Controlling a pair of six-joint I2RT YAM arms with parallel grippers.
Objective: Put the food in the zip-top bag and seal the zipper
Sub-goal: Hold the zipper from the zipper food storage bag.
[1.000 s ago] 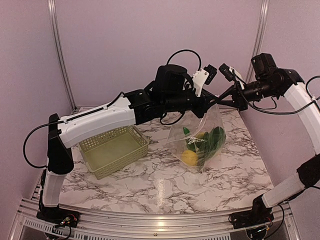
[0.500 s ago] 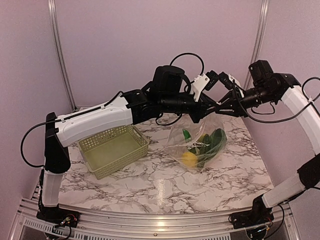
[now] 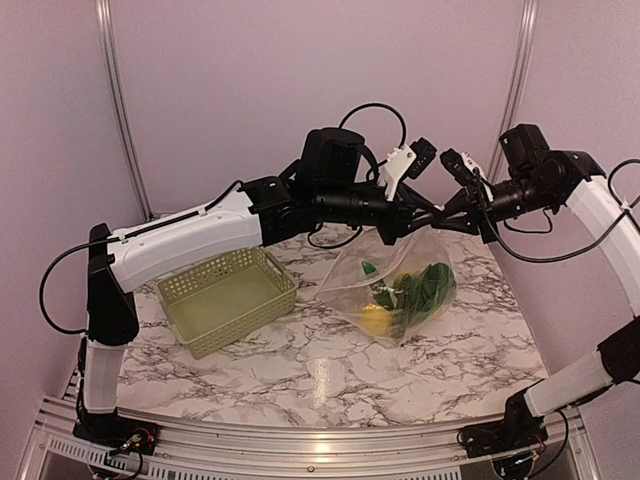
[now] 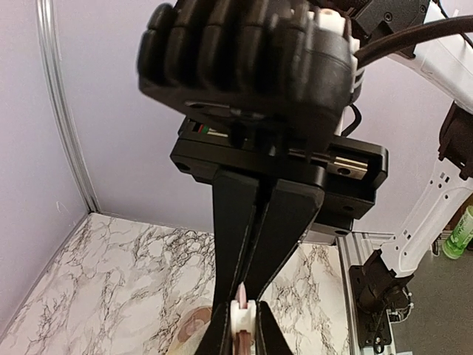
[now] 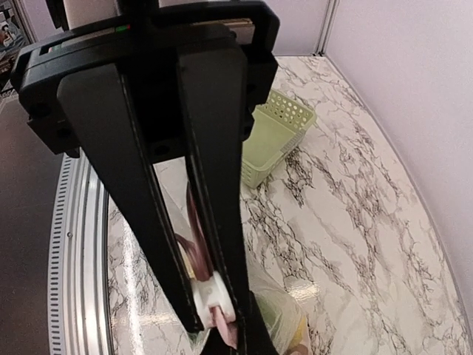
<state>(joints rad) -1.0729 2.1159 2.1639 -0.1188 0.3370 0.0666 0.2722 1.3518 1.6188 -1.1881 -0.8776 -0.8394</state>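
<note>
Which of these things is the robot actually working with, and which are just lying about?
Part of the job:
- zip-top bag
- food inside it
- zipper, pinched by the left gripper and the right gripper

Just lying about:
- green basket, left of the bag
- green bottle, off the table

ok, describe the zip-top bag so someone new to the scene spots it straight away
On the marble table, look right of the light green basket, under where the two arms meet. The zip-top bag hangs there from the left pincer and right pincer. It is the only clear, crinkly thing, with green and yellow food inside.
</note>
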